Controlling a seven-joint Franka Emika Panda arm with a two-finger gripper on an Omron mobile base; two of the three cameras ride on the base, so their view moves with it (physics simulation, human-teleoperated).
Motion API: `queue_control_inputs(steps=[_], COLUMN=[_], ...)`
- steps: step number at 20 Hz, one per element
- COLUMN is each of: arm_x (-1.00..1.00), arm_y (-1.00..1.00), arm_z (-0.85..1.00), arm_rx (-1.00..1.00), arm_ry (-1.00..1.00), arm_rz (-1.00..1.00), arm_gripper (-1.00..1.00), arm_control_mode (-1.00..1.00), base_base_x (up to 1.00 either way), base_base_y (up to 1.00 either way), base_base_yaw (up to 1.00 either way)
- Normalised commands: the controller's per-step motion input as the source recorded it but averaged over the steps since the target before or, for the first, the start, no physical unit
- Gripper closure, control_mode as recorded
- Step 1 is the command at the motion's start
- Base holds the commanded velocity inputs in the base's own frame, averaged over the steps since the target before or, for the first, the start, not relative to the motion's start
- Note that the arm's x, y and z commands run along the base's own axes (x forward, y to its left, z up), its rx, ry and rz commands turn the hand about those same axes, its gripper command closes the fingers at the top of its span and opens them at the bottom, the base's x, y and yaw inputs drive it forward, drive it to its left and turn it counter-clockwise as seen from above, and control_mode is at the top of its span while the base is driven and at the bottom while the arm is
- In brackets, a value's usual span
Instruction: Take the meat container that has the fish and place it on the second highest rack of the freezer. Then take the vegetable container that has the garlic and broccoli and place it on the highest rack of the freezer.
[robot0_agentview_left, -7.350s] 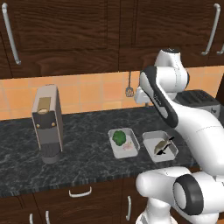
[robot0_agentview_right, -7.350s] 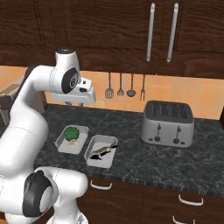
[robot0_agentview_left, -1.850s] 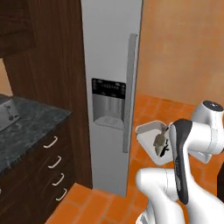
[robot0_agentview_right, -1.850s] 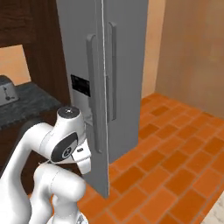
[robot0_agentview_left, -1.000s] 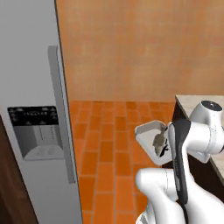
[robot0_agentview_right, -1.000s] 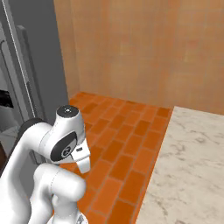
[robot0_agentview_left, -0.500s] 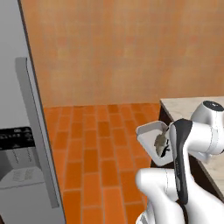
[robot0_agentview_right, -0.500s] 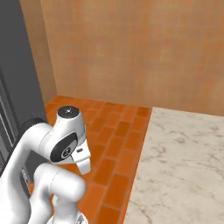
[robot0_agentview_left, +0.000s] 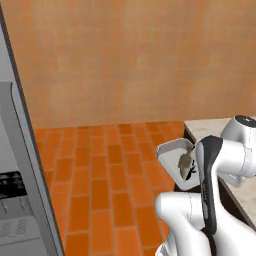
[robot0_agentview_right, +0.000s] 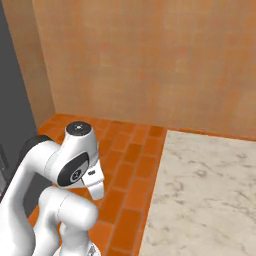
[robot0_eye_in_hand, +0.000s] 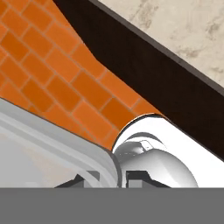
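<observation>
Currently, at the far left of the left base view, the grey fridge (robot0_agentview_left: 17, 200) stands with its door panel and dispenser facing the room. To its right lies the orange brick floor (robot0_agentview_left: 105, 165). Further right, the white meat container (robot0_agentview_left: 175, 162) is held up beside the arm, tilted, with the fish (robot0_agentview_left: 186, 161) lying inside it. In the hand view, the container rim (robot0_eye_in_hand: 65, 151) sits between the finger tips of the gripper (robot0_eye_in_hand: 118, 178), whose jaws are nearly closed, clamped on that rim. A pale marble counter (robot0_agentview_left: 210, 131) occupies the right edge.
</observation>
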Motion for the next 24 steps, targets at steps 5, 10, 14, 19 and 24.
queue_control_inputs(steps=[5,10,14,19,24], arm_x=[0.0,0.0,0.0,0.0,0.0], arm_y=[0.0,0.0,0.0,0.0,0.0], arm_z=[0.0,0.0,0.0,0.0,0.0], arm_rx=[0.0,0.0,0.0,0.0,0.0], arm_ry=[0.0,0.0,0.0,0.0,0.0], arm_rz=[0.0,0.0,0.0,0.0,0.0], arm_gripper=[1.0,1.0,1.0,1.0,1.0], arm_control_mode=[1.0,1.0,1.0,1.0,1.0], base_base_x=[1.0,1.0,1.0,0.89,1.0], base_base_y=[-0.37,-0.45,0.0,0.32,-0.35], base_base_yaw=[-0.19,-0.14,-0.05,0.13,-0.05])
